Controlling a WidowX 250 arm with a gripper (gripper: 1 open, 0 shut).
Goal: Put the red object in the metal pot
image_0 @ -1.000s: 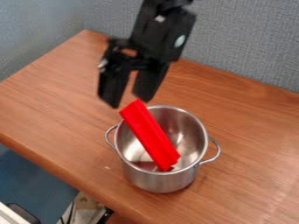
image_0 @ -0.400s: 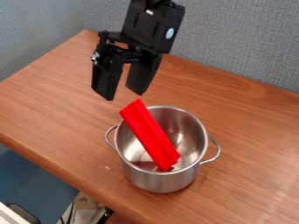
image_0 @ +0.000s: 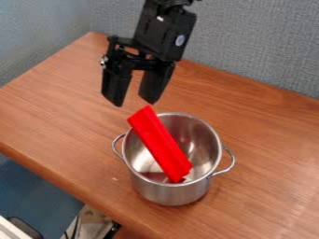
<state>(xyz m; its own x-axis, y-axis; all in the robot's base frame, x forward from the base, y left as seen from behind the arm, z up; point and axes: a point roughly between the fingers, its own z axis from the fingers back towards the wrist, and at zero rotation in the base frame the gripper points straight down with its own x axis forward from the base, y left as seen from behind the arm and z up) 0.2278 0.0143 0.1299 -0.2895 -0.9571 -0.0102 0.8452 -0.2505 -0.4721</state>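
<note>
With red block in metal pot, placing looks finished

Leaning in the metal pot (image_0: 163,192), its lower end down inside and its upper end at the rim on the side toward the arm, the red block (image_0: 159,145) rests tilted — in, though not lying flat. The gripper (image_0: 134,101) hangs above and apart from it, fingers spread, gripping nothing. As far as can be judged, the task is done; all that seems left is moving the arm away. The pot stands upright and lidless on the wooden table (image_0: 270,140) — the block is the only thing visible in it.
</note>
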